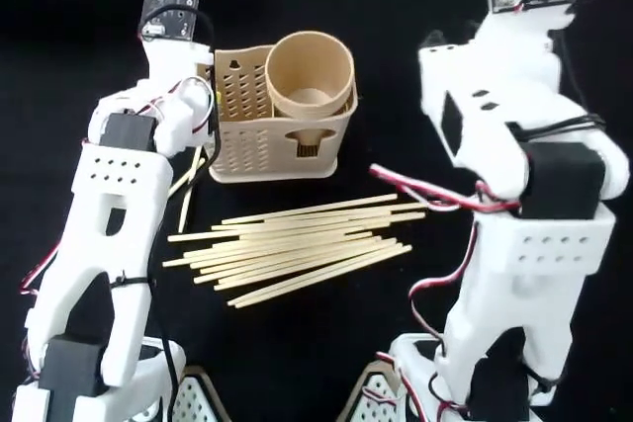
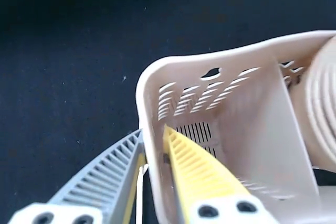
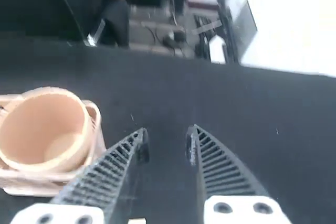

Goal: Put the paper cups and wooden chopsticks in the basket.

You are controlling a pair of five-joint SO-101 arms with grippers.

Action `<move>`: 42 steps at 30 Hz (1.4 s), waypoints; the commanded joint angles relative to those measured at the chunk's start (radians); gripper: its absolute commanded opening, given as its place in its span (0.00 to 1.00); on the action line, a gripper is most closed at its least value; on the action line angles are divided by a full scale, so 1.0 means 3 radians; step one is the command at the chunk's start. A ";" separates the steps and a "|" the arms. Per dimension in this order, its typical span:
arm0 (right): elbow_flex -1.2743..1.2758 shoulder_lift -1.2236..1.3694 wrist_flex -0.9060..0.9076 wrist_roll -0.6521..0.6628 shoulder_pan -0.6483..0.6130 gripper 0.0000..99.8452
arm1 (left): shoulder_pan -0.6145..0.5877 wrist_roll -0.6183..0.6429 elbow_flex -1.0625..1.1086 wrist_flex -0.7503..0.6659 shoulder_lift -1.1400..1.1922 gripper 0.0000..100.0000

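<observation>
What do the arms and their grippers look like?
The left arm and right arm are white with black motors, small holes, and red, white and black cables. The left gripper has one grey finger and one yellow finger, both ribbed; the right gripper has two dark ribbed fingers.

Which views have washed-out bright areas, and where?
Right wrist view: the wall beyond the table is blown out white. High view: the right arm glares white on its upper shell. Left wrist view: even light on the basket.
</observation>
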 commanded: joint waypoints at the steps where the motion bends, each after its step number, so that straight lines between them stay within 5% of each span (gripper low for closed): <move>1: 0.0146 -0.0069 -0.0061 0.0118 0.0107 0.13 | 0.0018 0.0005 -0.0222 0.0005 -0.0026 0.07; 10: 0.0299 -0.0074 -0.0061 0.0164 0.0107 0.13 | 0.0013 0.0010 -0.0345 0.0005 -0.0031 0.21; 29: 0.0299 -0.0110 0.0015 0.0128 0.0107 0.13 | -0.0529 -0.0041 -0.0192 0.0210 -0.1708 0.19; 35: 0.0570 -0.0504 0.0000 0.0123 0.0082 0.13 | -0.0944 -0.0619 0.0483 0.0706 -0.1846 0.19; 42: 0.1358 -0.1036 -0.0174 0.0159 0.0082 0.13 | -0.1077 -0.1294 0.1655 0.0650 -0.1846 0.19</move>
